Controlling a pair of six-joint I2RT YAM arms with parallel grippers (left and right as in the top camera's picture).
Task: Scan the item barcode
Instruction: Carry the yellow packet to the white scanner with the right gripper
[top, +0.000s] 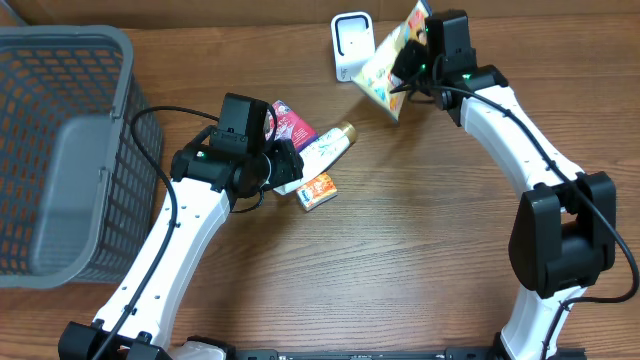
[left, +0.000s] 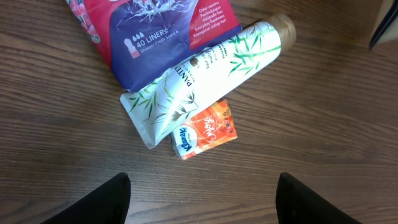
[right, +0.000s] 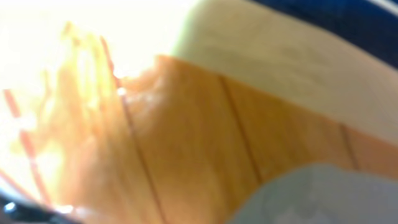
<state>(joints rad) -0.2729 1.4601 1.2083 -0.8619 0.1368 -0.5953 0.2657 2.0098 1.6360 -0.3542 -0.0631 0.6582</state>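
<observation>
1. Right gripper (top: 412, 62) is pinched shut on the bag (top: 385, 65), gripping near its upper right edge. The bag hangs above the table (top: 400, 250) at the far side, just right of the scanner (top: 351, 45)
2. Left gripper (left: 202, 193) is spread wide with nothing between the fingers. It hovers over the tube (left: 205, 78), tissue pack (left: 205, 130) and liner pack (left: 155, 37). The basket (top: 120, 120) is at the left, well apart
3. Risk: we see no barcode in any view, so we judge the code may face away from the scanner. A wrong face or too steep a tilt would give no read
4. Risk: it looks like an edge grip on a floppy foil bag. The bag could sag, twist or slip if the wrist turns fast, and crinkled foil may glare
5. Risk: the bag's left corner looks just beside the scanner from overhead, and we cannot tell if they touch. Pushing closer could shove or tip the scanner
6. Risk: the right wrist view is a blurred orange-yellow smear, so we get no grip check from there
7. Orientation: from overhead the bag's long axis runs on a slant, from the far right by the frame edge toward the near side. It is tilted, not flat, with one broad face turned left toward the scanner. We cannot tell which end is the bag's top
</observation>
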